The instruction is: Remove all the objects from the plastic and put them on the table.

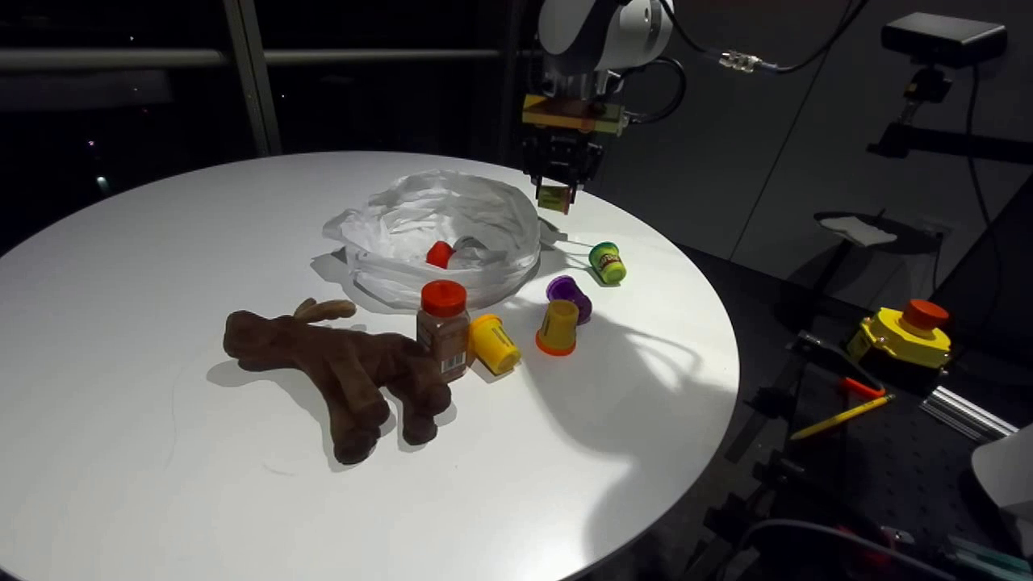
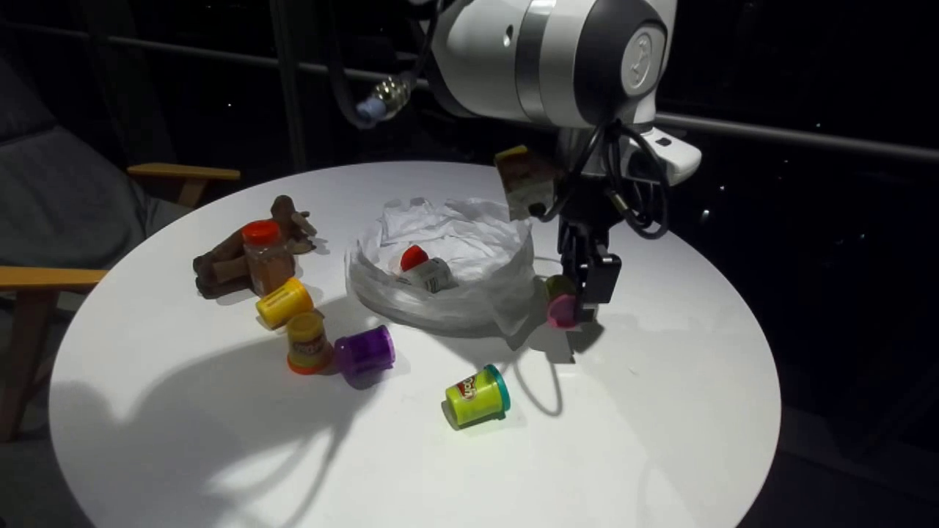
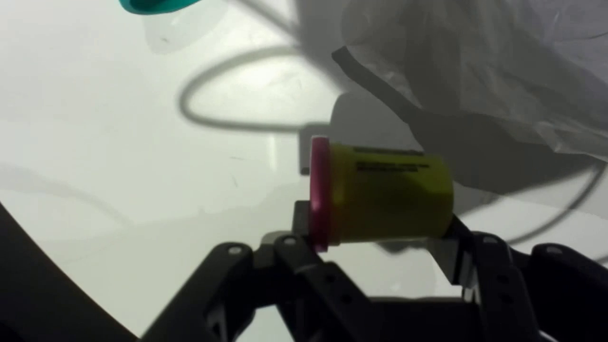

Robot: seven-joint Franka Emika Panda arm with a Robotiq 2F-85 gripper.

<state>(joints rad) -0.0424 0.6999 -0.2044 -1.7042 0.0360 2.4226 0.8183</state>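
Tub (image 3: 392,194), yellow with a pink lid (image 3: 320,190), clamped end to end in the claw (image 3: 380,221) of the only arm (image 2: 546,62) in sight: lid against one finger (image 3: 300,218), base against the other. Long axis straight across the grip, left to right in the wrist view, so on its side rather than standing. Position: just beside the plastic bag (image 2: 455,312), out past its rim, not over its mouth, looking raised above the white table (image 2: 623,440) (height hard to tell). In the wrist view, up and to the right of it, the bag, nearer the base end than the lid end; up and to the left, just the teal lid (image 3: 159,8) of a green tub (image 2: 473,397) lying on its side. Judging by all this and the task: out of the bag, not yet set down. Probably called for next: straight down onto the table, away from the bag's loose edge, then letting go. Possible trouble: rolling once freed, because of that sideways axis. Inside the bag, a red cap (image 2: 413,258) beside a pale printed container (image 2: 428,275), perhaps a single item.
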